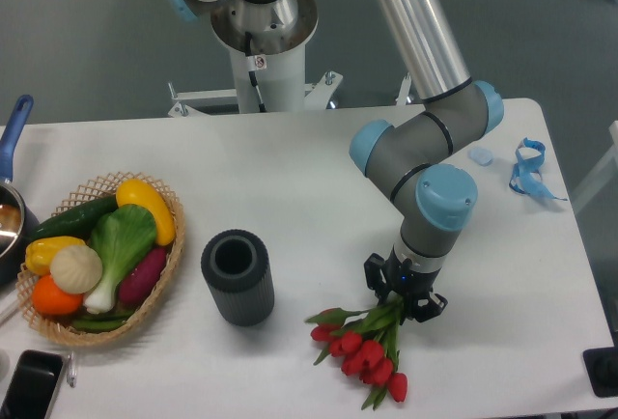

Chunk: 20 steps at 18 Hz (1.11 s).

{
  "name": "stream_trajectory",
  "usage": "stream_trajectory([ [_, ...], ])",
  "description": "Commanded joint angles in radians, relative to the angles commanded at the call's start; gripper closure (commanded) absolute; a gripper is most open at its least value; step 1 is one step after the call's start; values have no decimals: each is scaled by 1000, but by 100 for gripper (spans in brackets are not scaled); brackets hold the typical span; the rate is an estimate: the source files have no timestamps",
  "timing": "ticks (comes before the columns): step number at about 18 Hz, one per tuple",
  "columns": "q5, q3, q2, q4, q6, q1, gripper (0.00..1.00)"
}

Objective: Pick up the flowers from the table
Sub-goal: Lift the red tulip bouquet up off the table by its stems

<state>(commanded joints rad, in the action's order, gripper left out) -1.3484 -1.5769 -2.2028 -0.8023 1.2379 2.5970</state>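
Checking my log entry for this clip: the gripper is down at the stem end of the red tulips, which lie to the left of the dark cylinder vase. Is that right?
Not quite. The camera view shows the flowers lying to the right of the dark cylinder vase, not to its left. The rest holds: the gripper is down at their stem end, on the table.
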Motion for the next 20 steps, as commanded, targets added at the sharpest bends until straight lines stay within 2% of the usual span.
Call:
stream_trajectory([
  [5, 2, 38, 14, -5, -9, 9, 67],
  [10, 9, 52, 103, -6, -14, 41, 67],
  [13, 18, 86, 156, -6, -116, 44, 67],
  [17, 154, 124, 227, -6, -245, 41, 67],
  [18, 219, 127, 245, -6, -291, 41, 67],
  [20, 273, 126, 279, 0, -345, 44, 67],
])
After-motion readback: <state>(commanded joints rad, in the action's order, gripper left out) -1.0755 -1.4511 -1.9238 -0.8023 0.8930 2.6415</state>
